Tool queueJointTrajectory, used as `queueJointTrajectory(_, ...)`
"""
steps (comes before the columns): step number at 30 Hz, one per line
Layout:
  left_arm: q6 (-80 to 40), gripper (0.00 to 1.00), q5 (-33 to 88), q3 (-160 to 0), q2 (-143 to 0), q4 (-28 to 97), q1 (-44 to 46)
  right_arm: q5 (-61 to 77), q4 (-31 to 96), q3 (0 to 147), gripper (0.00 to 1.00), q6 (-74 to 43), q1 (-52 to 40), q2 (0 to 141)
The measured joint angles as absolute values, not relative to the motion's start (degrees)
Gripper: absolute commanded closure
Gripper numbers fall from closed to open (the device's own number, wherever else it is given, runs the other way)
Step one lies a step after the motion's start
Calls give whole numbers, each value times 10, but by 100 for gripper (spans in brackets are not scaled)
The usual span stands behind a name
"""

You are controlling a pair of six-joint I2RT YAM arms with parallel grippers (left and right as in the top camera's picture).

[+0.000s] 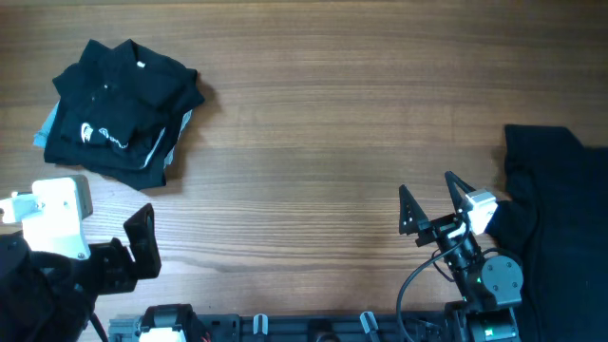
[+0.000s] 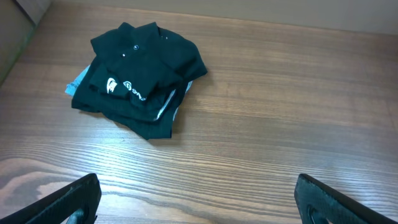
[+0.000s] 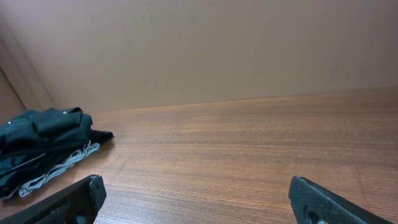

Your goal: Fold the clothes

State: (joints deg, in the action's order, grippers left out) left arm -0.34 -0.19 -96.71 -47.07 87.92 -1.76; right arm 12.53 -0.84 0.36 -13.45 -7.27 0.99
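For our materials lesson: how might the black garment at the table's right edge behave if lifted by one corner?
The black garment probably droops limply; it lies rumpled. Pushed, it likely bunches rather than slides whole across the wooden table.

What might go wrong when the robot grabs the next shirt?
1. The black garment lies rumpled at the far right of the overhead view, beside the open right claw. A grab may catch only one layer and drag it bunched up.
2. The folded pile sits uneven, with light blue cloth poking out underneath. If the open left claw brushes it, it may come undone.
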Motion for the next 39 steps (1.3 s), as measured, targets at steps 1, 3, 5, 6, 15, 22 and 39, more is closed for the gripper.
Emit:
queueJointTrajectory(1,-3,0,-2,-967,-471,879,-18,125,-8,4,0,-135,-73,10)
queueJointTrajectory(3,-3,0,-2,-967,-471,891,-18,125,-8,4,0,-135,-73,10)
queueJointTrajectory(5,-1,0,-5,-967,-471,901,-18,125,-8,4,0,-135,-73,10)
queueJointTrajectory(6,-1,0,-6,-967,-470,890,-18,125,-8,4,0,-135,-73,10)
queueJointTrajectory(15,1,0,16,-787,-375,538,-18,125,-8,4,0,-135,-73,10)
queueJointTrajectory(22,-13,0,52,-489,-235,333,-19,123,-9,4,0,-135,-73,10)
queueJointTrajectory(39,-93,0,73,-79,-8,45,-26,123,-8,4,0,-135,-73,11)
